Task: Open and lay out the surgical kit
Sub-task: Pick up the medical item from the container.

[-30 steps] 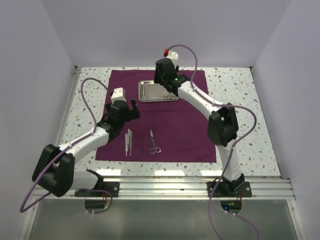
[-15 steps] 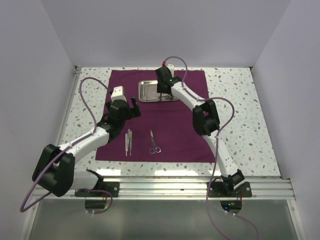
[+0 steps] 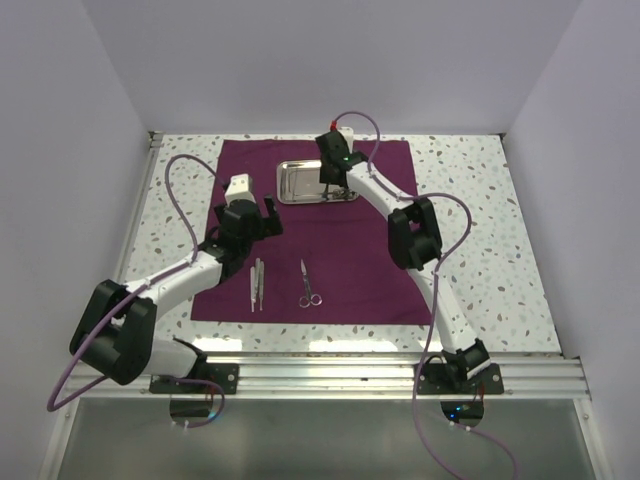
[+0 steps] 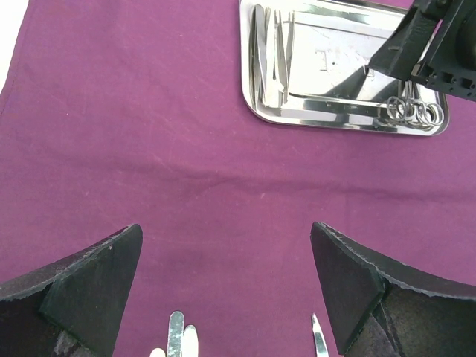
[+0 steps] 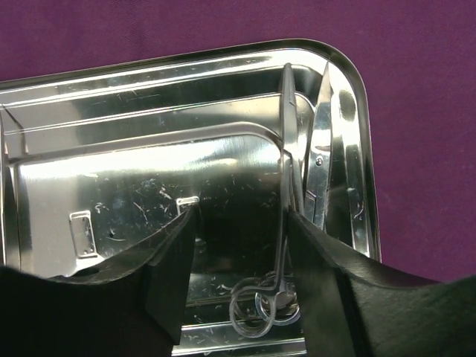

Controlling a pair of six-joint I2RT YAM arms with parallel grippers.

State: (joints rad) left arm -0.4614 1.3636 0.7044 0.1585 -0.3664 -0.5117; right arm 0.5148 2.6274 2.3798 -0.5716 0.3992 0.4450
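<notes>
Where the speckled table (image 3: 480, 200) carries the spread maroon cloth (image 3: 350, 260), three slim silver instruments (image 3: 257, 283) lie side by side near the cloth's front edge. A pair of scissors (image 3: 309, 285) lies just to their right, apart from them. The right arm reaches diagonally over the right half of the cloth, and in the left wrist view its black head covers the tray's right corner.

The steel tray (image 3: 295, 182) sits on the cloth's far middle. Thin straight instruments (image 4: 268, 52) lie along its left wall. Ring-handled forceps (image 5: 285, 134) and a broader bladed piece (image 5: 321, 149) lie along its right wall.

The left gripper (image 4: 223, 253) hangs over bare cloth, left of and nearer than the tray, with its jaws spread fully wide and holding nothing. The right gripper (image 5: 239, 223) is down inside the tray with its jaws partly apart. The forceps shaft runs just along the inner edge of its right-hand finger, and nothing is visibly clamped between the jaws.
</notes>
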